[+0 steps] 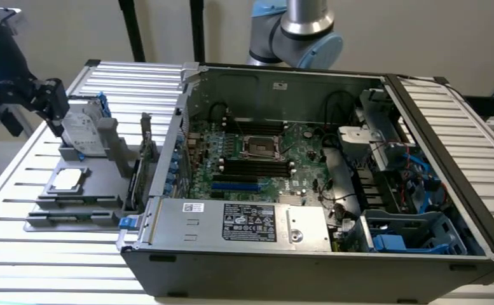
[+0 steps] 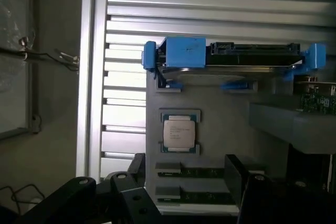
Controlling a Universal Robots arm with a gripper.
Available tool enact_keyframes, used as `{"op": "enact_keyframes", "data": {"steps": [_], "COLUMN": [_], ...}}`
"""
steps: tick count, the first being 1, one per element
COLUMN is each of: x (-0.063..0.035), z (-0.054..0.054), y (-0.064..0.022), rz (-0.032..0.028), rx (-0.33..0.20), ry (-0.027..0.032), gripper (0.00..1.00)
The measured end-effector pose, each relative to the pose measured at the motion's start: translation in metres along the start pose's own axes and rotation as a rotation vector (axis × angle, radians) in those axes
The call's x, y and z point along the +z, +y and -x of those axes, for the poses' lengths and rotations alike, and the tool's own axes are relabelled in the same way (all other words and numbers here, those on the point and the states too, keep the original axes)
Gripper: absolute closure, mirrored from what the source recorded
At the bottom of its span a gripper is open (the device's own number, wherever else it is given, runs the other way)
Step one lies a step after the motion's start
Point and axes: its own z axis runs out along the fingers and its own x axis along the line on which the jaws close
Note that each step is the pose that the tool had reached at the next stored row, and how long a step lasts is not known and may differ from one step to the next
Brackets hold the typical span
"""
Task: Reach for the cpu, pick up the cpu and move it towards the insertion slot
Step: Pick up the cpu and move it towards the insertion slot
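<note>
The cpu (image 1: 67,180), a small square chip with a silvery top, lies flat in a holder on the grey tray (image 1: 102,166) at the exterior view's left. My gripper (image 1: 53,107) hangs high above the tray's far end, well clear of the chip. In the wrist view the cpu (image 2: 179,132) lies beyond my gripper (image 2: 190,190), whose black fingers (image 2: 131,195) stand wide apart with nothing between them. The insertion slot (image 1: 262,147), a dark square socket in a shiny frame, sits on the motherboard inside the open computer case (image 1: 229,257).
A grey hard drive with blue brackets (image 1: 84,127) (image 2: 231,59) stands upright at the tray's far end, close under my gripper. Memory sticks (image 2: 194,173) lie in the tray's near slots. The case's left wall (image 1: 168,159) rises between tray and motherboard. Slatted metal table (image 1: 26,254) all around.
</note>
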Motion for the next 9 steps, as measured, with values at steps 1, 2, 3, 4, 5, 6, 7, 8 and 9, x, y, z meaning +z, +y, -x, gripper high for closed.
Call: {"op": "enact_keyframes", "data": {"steps": [1, 2, 3, 4, 5, 6, 7, 8, 9], "x": [0.0018, 0.0035, 0.0054, 0.0072, 0.0089, 0.0109, 0.0127, 0.0144, 0.0162], "z": [0.000, 0.000, 0.000, 0.000, 0.001, 0.001, 0.001, 0.001, 0.001], "y": [-0.0005, -0.0006, -0.0007, -0.0008, -0.0009, -0.0010, -0.0010, -0.0011, -0.0012], "rz": [0.0000, -0.0001, 0.0000, 0.0000, -0.0001, -0.0001, -0.0001, -0.0001, -0.0001], "rx": [0.000, 0.000, 0.000, 0.000, 0.000, 0.000, 0.000, 0.000, 0.000], "ry": [0.0001, 0.0001, 0.0000, 0.0000, 0.0001, 0.0002, 0.0001, 0.0002, 0.0001], "gripper": [0.29, 0.29, 0.29, 0.29, 0.29, 0.29, 0.29, 0.29, 0.29]}}
